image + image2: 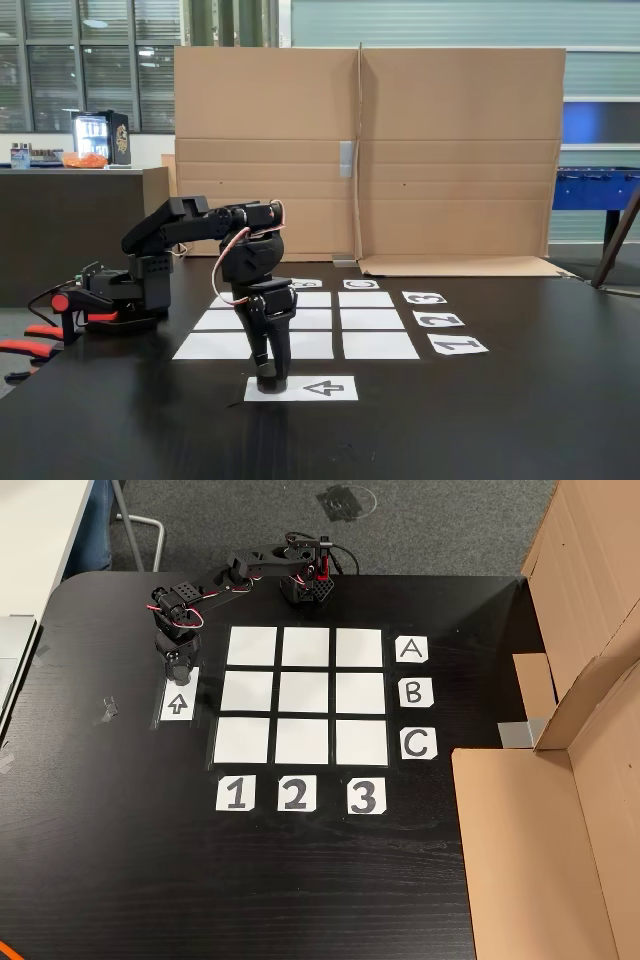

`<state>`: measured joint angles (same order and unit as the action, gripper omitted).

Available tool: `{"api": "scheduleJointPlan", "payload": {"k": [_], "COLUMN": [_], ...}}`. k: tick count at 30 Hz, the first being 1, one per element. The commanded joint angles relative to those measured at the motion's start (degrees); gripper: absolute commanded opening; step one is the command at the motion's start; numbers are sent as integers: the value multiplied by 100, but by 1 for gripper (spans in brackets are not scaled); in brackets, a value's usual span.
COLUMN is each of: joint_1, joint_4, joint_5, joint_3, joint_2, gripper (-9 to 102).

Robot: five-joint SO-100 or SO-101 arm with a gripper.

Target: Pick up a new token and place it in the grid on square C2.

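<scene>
Nearest the lens, the arrow sheet (302, 388) lies under the gripper (271, 381), whose narrow jaws straddle what looks like the token (270, 383) — grip unconfirmed; a loose pinch could drop it before square C2 (302, 741), well beyond.

A matte black jointed arm (200, 225) carries looping red-and-white cables and a red-tipped base.

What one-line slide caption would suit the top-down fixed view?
Arm's tool lowered over the arrow sheet beside the bare 3x3 grid, square C2 still unfilled.
</scene>
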<state>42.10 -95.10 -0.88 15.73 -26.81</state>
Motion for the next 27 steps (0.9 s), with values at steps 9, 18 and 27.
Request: {"api": "scheduleJointPlan", "payload": {"k": [9, 18, 27], "joint_1": [167, -62, -686], "joint_4": [141, 149, 352], "joint_5": [70, 132, 79], "joint_3": [-62, 26, 1046], "joint_2": [-826, -1248, -2285], "gripper": [-1, -1, -1]}}
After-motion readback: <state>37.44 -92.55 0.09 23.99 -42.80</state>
